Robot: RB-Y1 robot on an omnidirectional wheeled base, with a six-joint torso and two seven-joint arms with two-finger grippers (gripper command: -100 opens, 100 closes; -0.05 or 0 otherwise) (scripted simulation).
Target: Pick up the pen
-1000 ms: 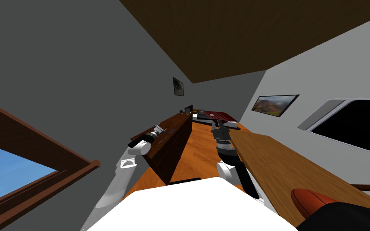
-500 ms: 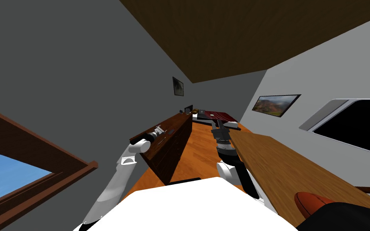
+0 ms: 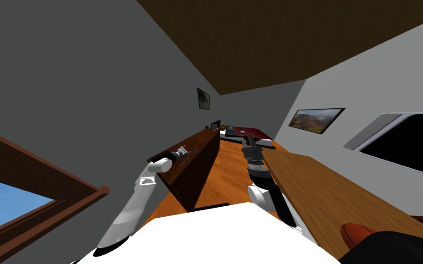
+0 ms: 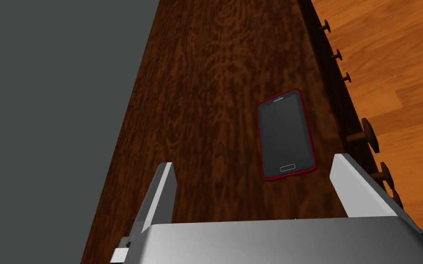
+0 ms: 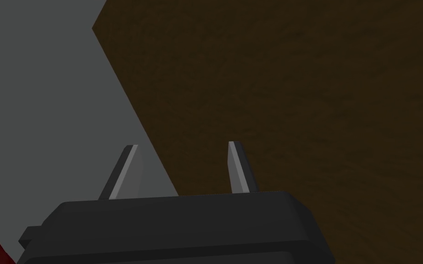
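Observation:
My left gripper (image 3: 183, 149) hovers over the top of a long dark wood dresser (image 3: 201, 142) against the grey wall. In the left wrist view this gripper (image 4: 253, 160) is open, with bare dresser top (image 4: 206, 91) between its fingers. A black phone with a red rim (image 4: 286, 135) lies flat just ahead, nearer the finger on the drawer side. In the head view the phone (image 3: 195, 150) is a small dark patch past the gripper. My right gripper (image 3: 251, 143) is raised over the floor beside a table, and in its wrist view it (image 5: 183, 145) stands open and holds nothing.
Round drawer knobs (image 4: 366, 137) run down the dresser front above the orange wood floor (image 3: 226, 169). A long light wood table (image 3: 325, 188) stands to the right. A bed with a dark red cover (image 3: 249, 132) closes the far end. A window frame (image 3: 45, 183) is at the left.
My left arm's elbow has risen and swung outward while its gripper stays over the dresser. The whole head view has shifted slightly. The right arm has not moved.

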